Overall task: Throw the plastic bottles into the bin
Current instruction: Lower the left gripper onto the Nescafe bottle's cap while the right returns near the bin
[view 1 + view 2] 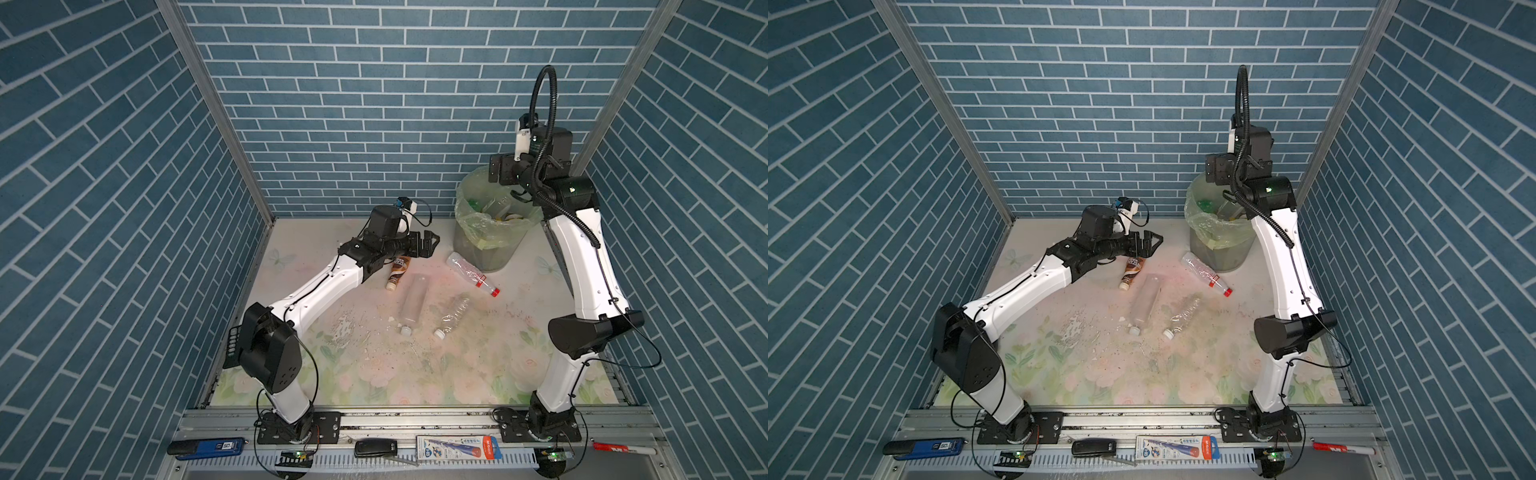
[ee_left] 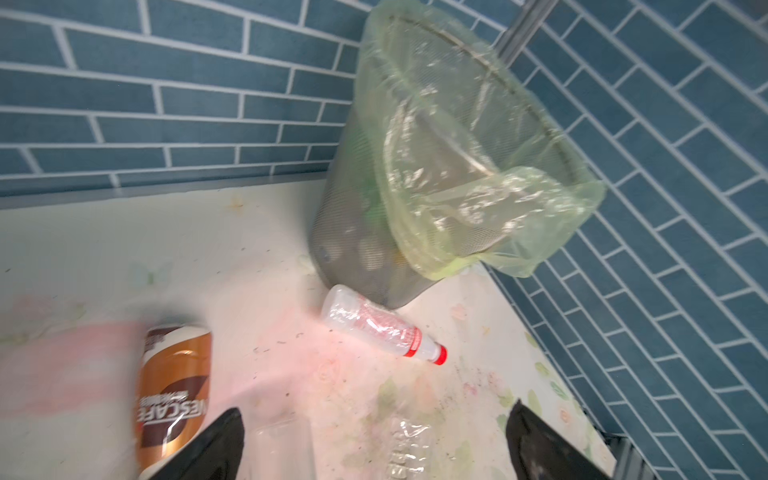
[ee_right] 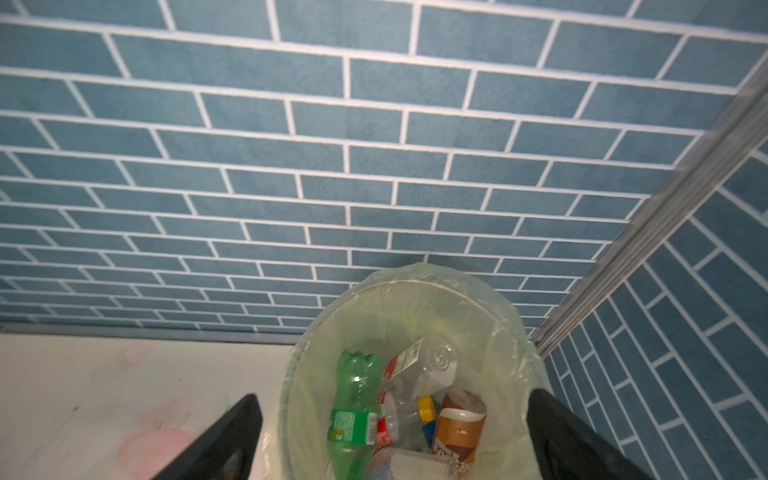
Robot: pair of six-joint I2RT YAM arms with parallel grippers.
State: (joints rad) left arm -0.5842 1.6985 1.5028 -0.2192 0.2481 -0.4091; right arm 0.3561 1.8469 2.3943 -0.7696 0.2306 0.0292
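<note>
Four plastic bottles lie on the table (image 1: pixel 303 237). Others are already in the bin (image 1: pixel 466 248), among them a green bottle (image 3: pixel 353 399). Right pincer (image 3: pixel 392 397): spread wide, empty, hanging over the bin mouth in the far right corner, well apart from anything on the table. Left pincer (image 1: pixel 430 246): also spread wide, nothing between its fingers, raised over the far middle of the table and pointing towards the bin. Nearest to it is the brown Nescafé bottle (image 1: pixel 399 272), lying flat just under the wrist, base far, cream cap towards the robot's base; its long axis runs near-to-far with a slight lean. In the left wrist view this bottle sits off to one side of the fingers, not between them. Tall clear bottle (image 1: pixel 412 305) lies next to it, roughly parallel, white cap near. Crumpled clear bottle (image 1: pixel 453 316) lies beside that, white cap near too. Red-capped bottle (image 1: pixel 471 274) lies slantwise just beside the bin's foot; cannot tell whether it touches. Judgement: the brown bottle falls to the left arm, the nearer one. The pincer would need to draw back and drop, its opening set across the bottle's long axis. Risk: the round body may roll sideways as the fingers close.
</note>
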